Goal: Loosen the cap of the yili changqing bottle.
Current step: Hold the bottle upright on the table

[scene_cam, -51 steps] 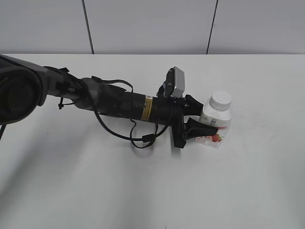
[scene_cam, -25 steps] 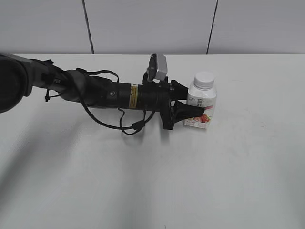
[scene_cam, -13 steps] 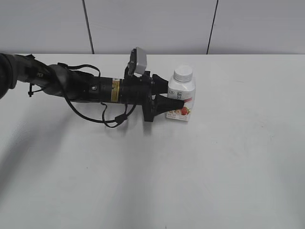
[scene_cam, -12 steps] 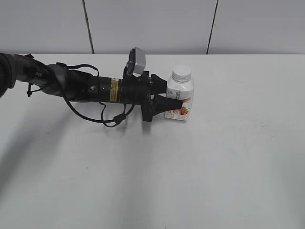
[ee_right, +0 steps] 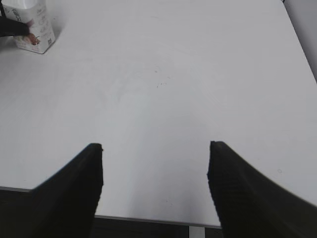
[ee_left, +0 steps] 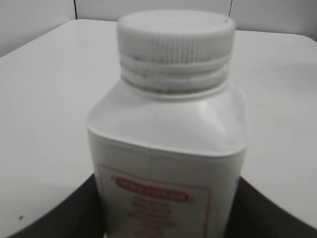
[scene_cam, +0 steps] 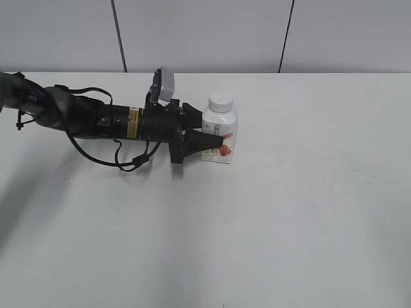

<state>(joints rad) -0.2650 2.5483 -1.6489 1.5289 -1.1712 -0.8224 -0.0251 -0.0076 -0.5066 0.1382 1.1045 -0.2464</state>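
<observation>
The yili changqing bottle (scene_cam: pixel 220 130) is white and squarish with a pink-red strawberry label, and it is upright on the white table. Its ribbed white cap (scene_cam: pixel 220 100) sits on the neck. My left gripper (scene_cam: pixel 209 136) reaches in from the left and is shut on the bottle's lower body. In the left wrist view the bottle (ee_left: pixel 168 148) and cap (ee_left: pixel 176 37) fill the frame, with a dark finger on each side of the bottle at the bottom. My right gripper (ee_right: pixel 155 146) is open and empty, far from the bottle (ee_right: pixel 33 25), over the table's near edge.
The white table (scene_cam: pixel 308 205) runs to a grey panelled wall (scene_cam: pixel 205 32) at the back. The left arm and its looped cable (scene_cam: pixel 138 160) lie low over the table's left half. The table's front edge (ee_right: pixel 148 218) lies under the right gripper.
The left gripper has moved steadily to the left with the bottle held in it, carrying it from right of centre to about the middle. The bottle stays upright.
</observation>
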